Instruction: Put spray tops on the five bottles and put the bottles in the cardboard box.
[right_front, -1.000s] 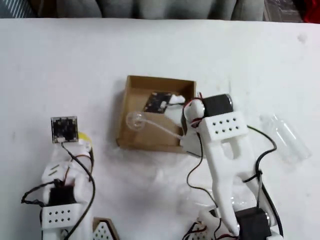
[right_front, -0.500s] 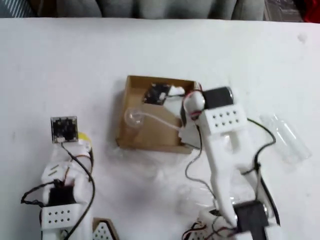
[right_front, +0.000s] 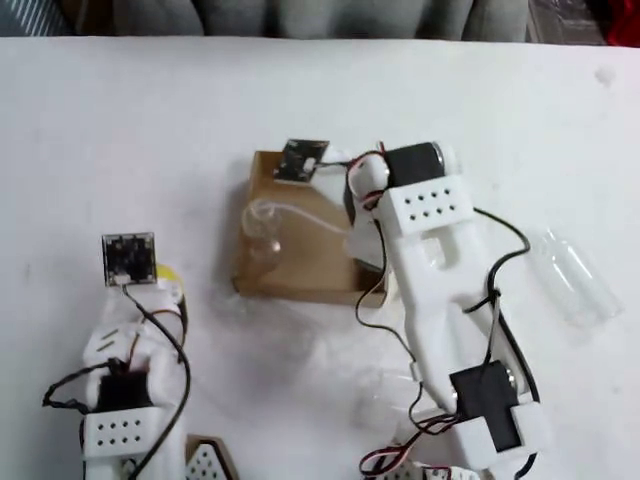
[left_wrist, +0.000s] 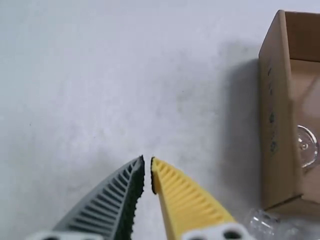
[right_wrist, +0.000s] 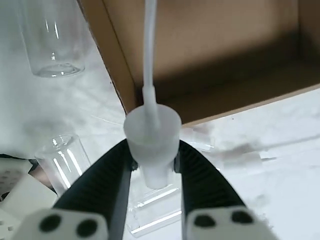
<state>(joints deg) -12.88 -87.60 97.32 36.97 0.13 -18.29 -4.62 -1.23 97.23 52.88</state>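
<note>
Right wrist view: your right gripper (right_wrist: 151, 150) is clamped on the white cap of a spray top (right_wrist: 151, 127), right at the wall of the cardboard box (right_wrist: 215, 45).
— Yes, and its thin tube reaches in over the box floor. You have one clear bottle (right_wrist: 50, 35) lying on the table (right_wrist: 280, 125) beside the box, and a second bottle (right_wrist: 65, 159) close by that gripper.
— And your left gripper (left_wrist: 147, 167)?
— Tips nearly touching, holding nothing, over bare table, the box off to one side.
</note>
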